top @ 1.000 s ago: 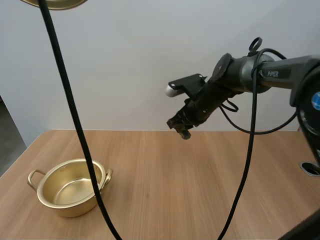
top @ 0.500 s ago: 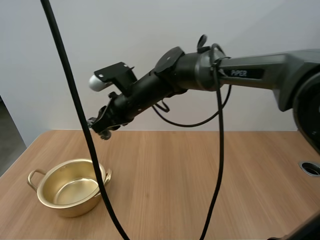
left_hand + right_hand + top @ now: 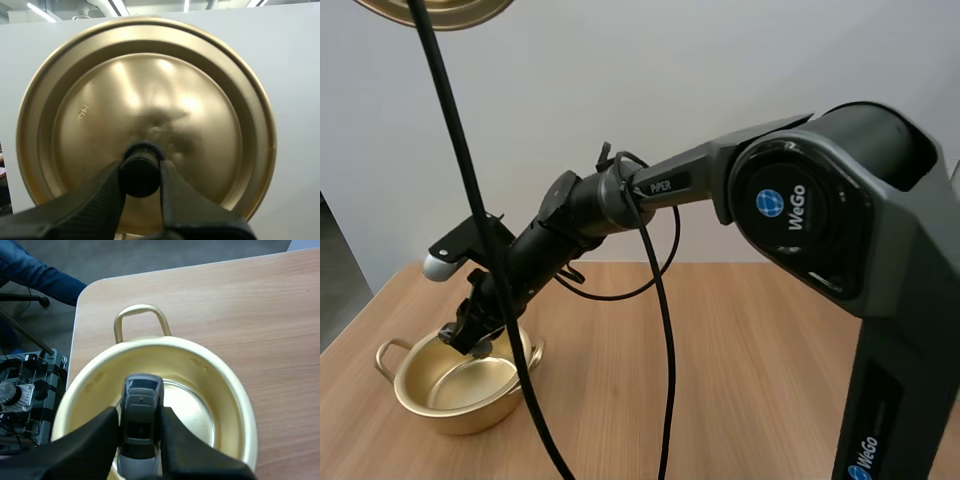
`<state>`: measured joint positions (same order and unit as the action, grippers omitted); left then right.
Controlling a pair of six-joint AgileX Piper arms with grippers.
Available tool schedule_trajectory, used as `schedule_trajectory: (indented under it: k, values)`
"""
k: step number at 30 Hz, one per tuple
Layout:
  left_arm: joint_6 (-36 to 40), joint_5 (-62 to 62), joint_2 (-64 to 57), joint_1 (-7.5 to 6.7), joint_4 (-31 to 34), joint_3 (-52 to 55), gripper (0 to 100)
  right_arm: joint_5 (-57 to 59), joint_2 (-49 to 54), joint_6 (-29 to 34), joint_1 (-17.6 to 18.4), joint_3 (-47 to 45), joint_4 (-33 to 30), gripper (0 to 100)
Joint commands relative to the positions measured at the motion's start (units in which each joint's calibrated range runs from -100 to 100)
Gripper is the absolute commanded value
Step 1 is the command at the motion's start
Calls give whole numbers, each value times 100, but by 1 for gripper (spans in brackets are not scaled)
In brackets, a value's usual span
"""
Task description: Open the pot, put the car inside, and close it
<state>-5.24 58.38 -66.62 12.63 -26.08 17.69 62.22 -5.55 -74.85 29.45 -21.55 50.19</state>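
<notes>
My right gripper (image 3: pixel 140 426) has its two black fingers squeezed tight on the sides of the small grey and black toy car (image 3: pixel 141 400). The car hangs right over the open mouth of the round shiny gold metal pot (image 3: pixel 210 375), close to the middle of it. I think it is not touching the bottom of the pot yet, but that is hard to tell. From the high view the right gripper sits just over the pot's rim. The pot stands with its two loop handles on the light brown wooden table (image 3: pixel 740 350). My left gripper (image 3: pixel 141 172) has its fingers pinched on the black round knob (image 3: pixel 141 181) of the flat gold metal lid (image 3: pixel 200 100). It holds the lid high up in the air, far above the pot. So the first job is done, because the pot is open. The second job looks about half done, because the car is over the pot but not let go. What is left is to lower the car, let it go, and pull the right arm away from the pot. Then the lid has to come down onto the pot to shut it.
</notes>
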Motion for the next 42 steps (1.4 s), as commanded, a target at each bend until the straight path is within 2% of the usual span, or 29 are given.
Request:
schedule_trajectory:
  k: [1, 10, 16, 17, 19, 21, 23, 24, 26, 28, 29, 31, 32, 37, 42]
  values:
    - [-2, -10, -11, 0, 3, 0, 0, -18, -104, -140, 0, -4, 12, 0]
    - [-2, -10, -11, 0, -32, 0, 0, -556, -515, -678, 10, -4, 55, 0]
    - [-2, 8, -11, 0, -32, 0, 0, -498, -614, -676, 10, -4, -31, 0]
    - [-2, 8, -11, 0, -32, 0, 0, -498, -614, -676, 10, -4, -31, 8]
    - [-2, 8, 1, 0, -42, 0, 0, -498, -614, -676, 10, -4, -31, 40]
    - [-2, 8, 1, 0, -54, 0, 0, -498, -614, -676, 10, -4, -31, 63]
    - [-2, 8, 1, 0, -81, 0, 0, -498, -602, -664, 10, -4, -31, 74]
    - [-2, 8, 1, 0, -81, 0, 0, -480, -577, -654, 10, -4, -31, 75]
    - [-2, 8, 1, 0, -81, 0, 0, -349, -481, -642, 10, -4, -43, 70]
    - [-11, 8, 1, 0, -79, 0, 0, -287, -284, -642, 10, -4, -76, 59]
    - [-11, 8, 1, 0, -79, 0, 0, -273, -144, -611, 10, -4, -138, 48]
    - [-21, 8, 1, 0, -14, 0, 0, -273, 163, -443, -17, -4, -309, 19]
    - [-21, 8, 1, 0, 54, 0, 0, -290, 358, -326, -57, -4, -376, 0]
    - [76, 100, 1, 0, 711, 0, 0, -323, 1308, 651, -487, -4, -721, 0]
    - [292, 1204, 140, 0, 1216, 0, 0, -616, 2405, 1463, -1237, -4, -1392, 0]
